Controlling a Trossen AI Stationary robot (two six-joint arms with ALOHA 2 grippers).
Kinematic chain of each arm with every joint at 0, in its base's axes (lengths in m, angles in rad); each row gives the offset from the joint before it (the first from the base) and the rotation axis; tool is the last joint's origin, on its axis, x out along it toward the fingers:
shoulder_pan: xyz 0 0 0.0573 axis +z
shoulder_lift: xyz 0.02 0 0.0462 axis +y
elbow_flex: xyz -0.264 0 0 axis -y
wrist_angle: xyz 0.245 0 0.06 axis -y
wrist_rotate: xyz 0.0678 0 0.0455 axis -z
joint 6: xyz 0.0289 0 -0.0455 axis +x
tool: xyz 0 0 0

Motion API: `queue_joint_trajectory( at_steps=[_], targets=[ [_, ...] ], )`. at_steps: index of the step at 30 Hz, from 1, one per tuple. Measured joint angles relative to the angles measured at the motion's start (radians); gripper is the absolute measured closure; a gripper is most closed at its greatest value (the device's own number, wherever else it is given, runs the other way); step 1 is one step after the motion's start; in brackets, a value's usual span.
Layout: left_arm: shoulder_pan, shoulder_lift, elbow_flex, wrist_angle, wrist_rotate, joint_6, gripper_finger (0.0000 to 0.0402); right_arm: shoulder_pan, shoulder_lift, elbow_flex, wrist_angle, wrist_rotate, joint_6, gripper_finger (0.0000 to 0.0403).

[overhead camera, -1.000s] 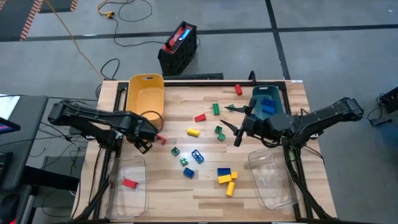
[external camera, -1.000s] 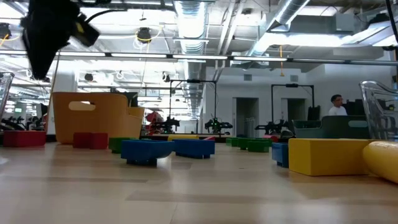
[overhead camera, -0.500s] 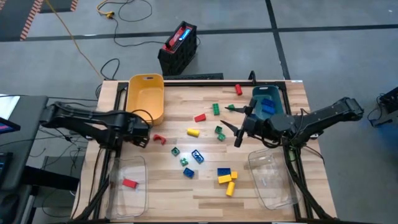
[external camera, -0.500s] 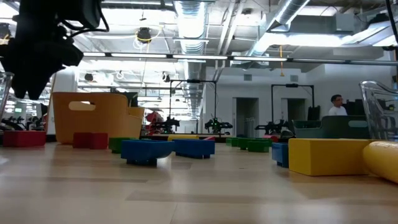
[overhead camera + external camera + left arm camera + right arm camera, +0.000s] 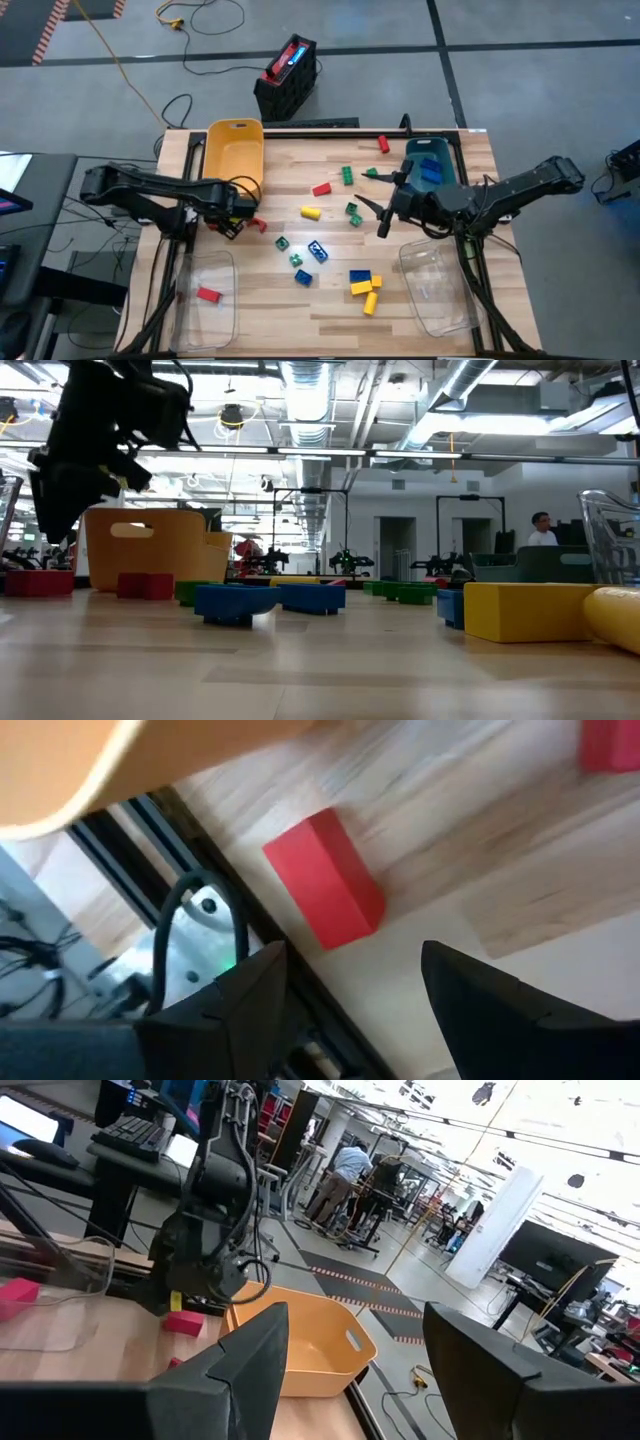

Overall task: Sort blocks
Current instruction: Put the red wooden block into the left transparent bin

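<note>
Small blocks in red, yellow, green and blue lie scattered over the middle of the wooden table. One red block lies flat on the table near the yellow bin. My left gripper hangs just left of it, pointing steeply down and open, with the block just beyond its fingertips and untouched. At mid-right my right gripper is held level above the table, pointing toward the left side, open with nothing between its fingers.
A teal bin at the far right holds blue blocks. A clear bin at the near left holds one red block. Another clear bin stands at the near right. A black crate sits on the floor beyond the table.
My left gripper has come down toward the table beside the red block, tipping a little more steeply. The red block has stayed where it was.
</note>
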Motion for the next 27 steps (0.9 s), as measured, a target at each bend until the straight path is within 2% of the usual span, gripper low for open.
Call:
queue_joint_trajectory(
  at_steps=[7,11,27],
  targets=[
    [-0.021,0.065,-0.022,-0.028,-0.026,0.028,0.0172,0.0,0.0,0.0,-0.011,0.0,0.004,0.0154],
    [-0.023,0.088,-0.044,0.015,-0.044,0.041,0.0172,0.0,0.0,0.0,-0.011,0.0,0.008,0.0154],
    [-0.023,0.098,-0.058,0.053,-0.085,0.078,0.0173,0.0,0.0,0.0,-0.017,-0.001,0.019,0.0154]
  ],
)
